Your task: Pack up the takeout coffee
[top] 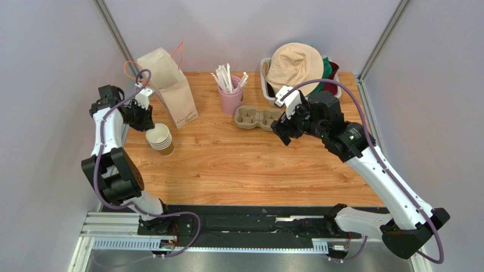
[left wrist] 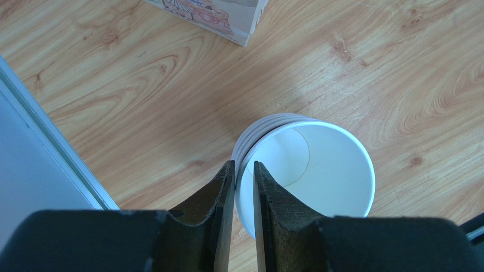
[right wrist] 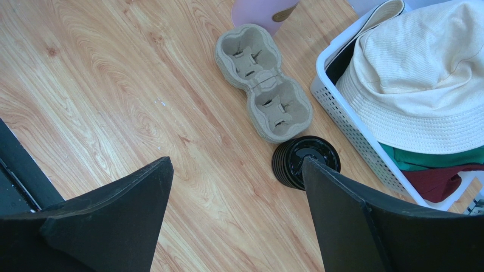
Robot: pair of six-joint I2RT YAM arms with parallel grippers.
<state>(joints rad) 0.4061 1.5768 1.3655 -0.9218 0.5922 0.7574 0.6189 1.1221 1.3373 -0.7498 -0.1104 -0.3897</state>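
No lidded brown cup shows in any view. A stack of lidless brown paper cups [top: 160, 139], white inside, stands at the left of the table. In the left wrist view my left gripper [left wrist: 244, 167] is closing on the rim of the top cup [left wrist: 324, 170], one finger inside it and one outside. From above, the left gripper [top: 147, 123] sits just over the stack. My right gripper [top: 282, 133] is open and empty above the table, right of centre. A stack of black lids [right wrist: 301, 161] lies by its right finger [right wrist: 341, 209].
A brown paper bag [top: 170, 85] stands open behind the cups. A pink cup of stirrers [top: 230, 93] and a pulp cup carrier [top: 257, 118] are mid-back. A white basket [right wrist: 341, 107] with a cream hat [top: 295, 65] is at the back right.
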